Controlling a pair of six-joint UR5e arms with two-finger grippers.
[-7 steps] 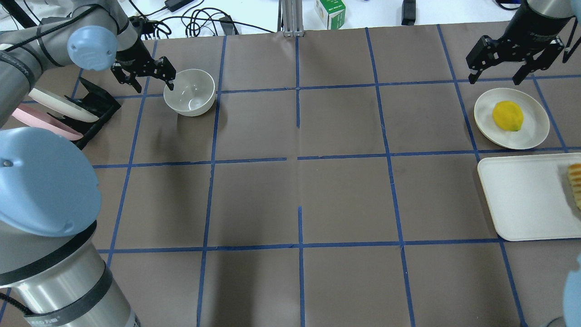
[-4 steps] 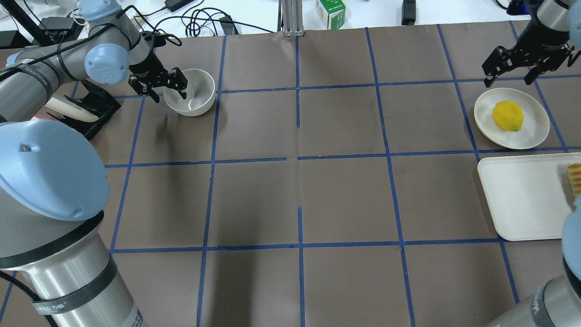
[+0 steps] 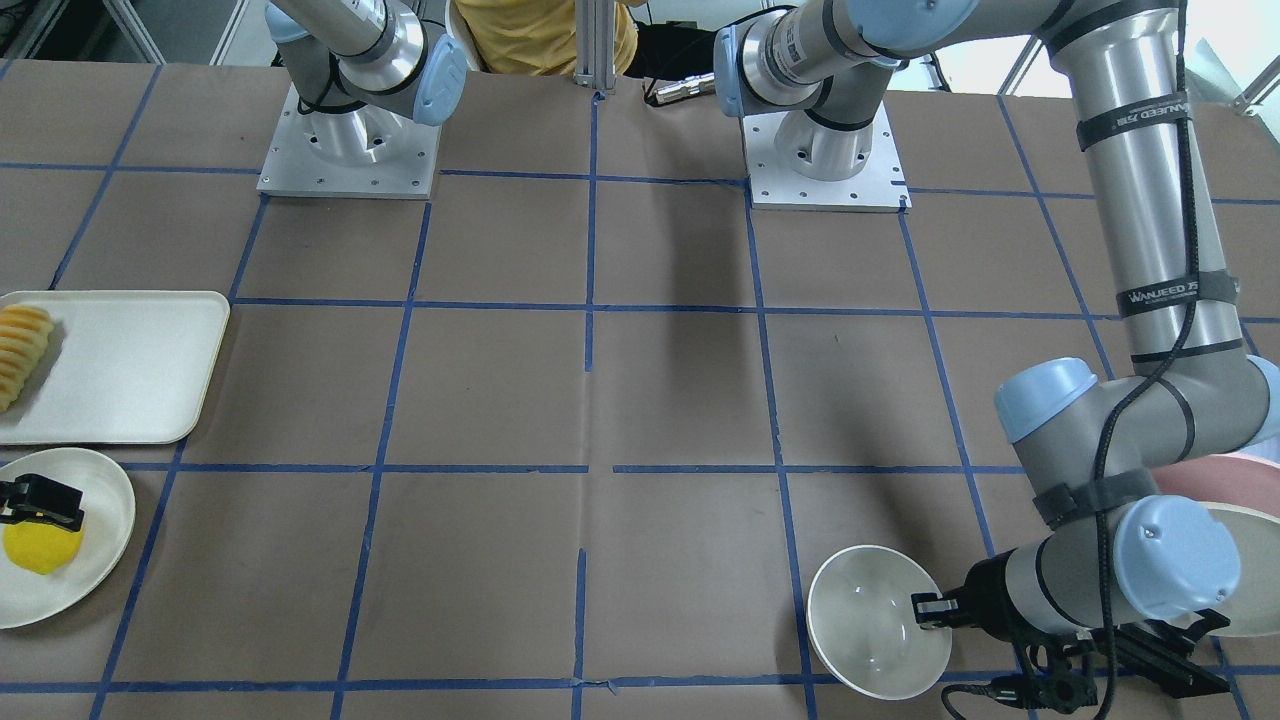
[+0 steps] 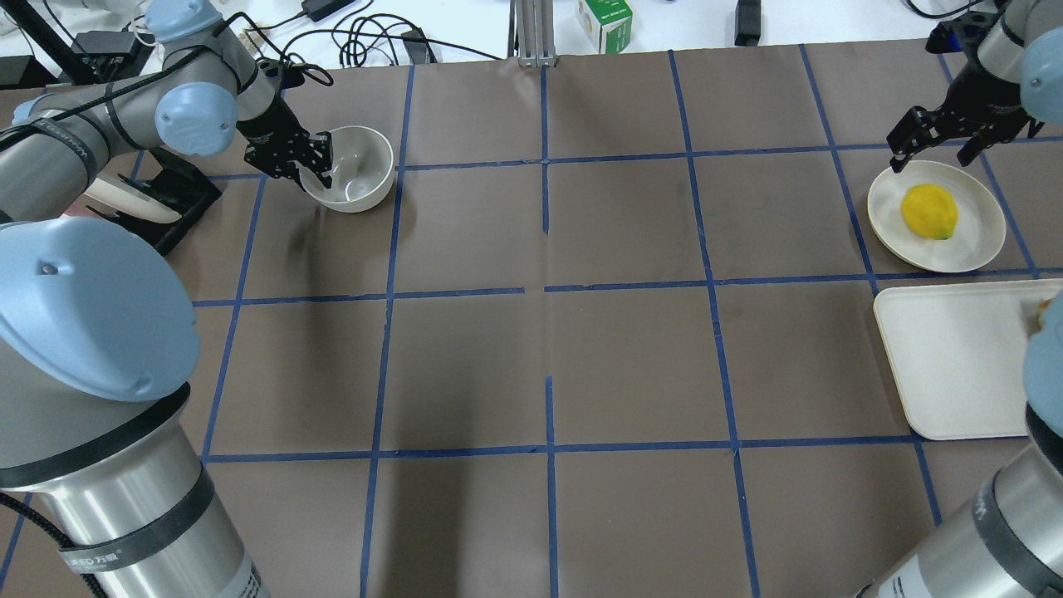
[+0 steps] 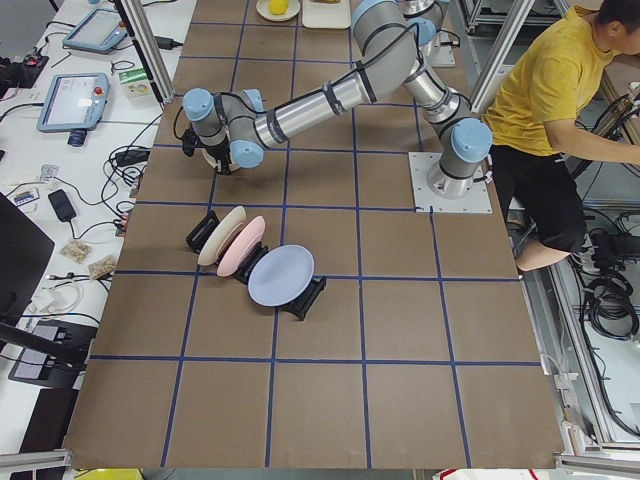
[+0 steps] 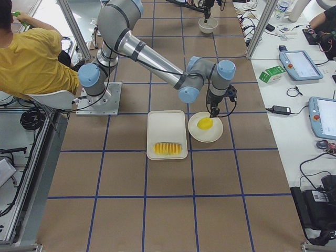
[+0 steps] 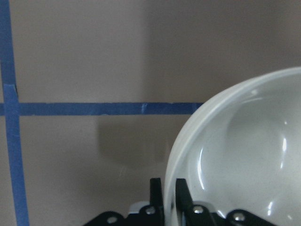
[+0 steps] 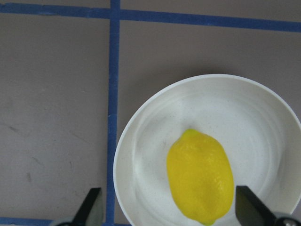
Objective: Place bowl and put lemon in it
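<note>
The off-white bowl (image 4: 359, 170) stands at the far left of the table, at the lower right in the front-facing view (image 3: 868, 625). My left gripper (image 4: 311, 169) is shut on its near-left rim, one finger inside and one outside, as the left wrist view (image 7: 168, 187) shows against the bowl (image 7: 244, 155). The yellow lemon (image 4: 929, 211) lies on a flat cream plate (image 4: 980, 241) at the far right. My right gripper (image 4: 938, 149) hangs open just above the plate's far side; in the right wrist view its gripper (image 8: 170, 209) spans the lemon (image 8: 200, 176) without touching.
A white tray (image 4: 955, 365) with a ridged piece of bread sits next to the plate. A black rack of coloured plates (image 5: 255, 265) stands left of the bowl. Cables and a green box (image 4: 604, 21) lie beyond the far edge.
My left gripper came down onto the bowl's rim and closed on it. My right gripper moved down and closer to the lemon plate, still open.
</note>
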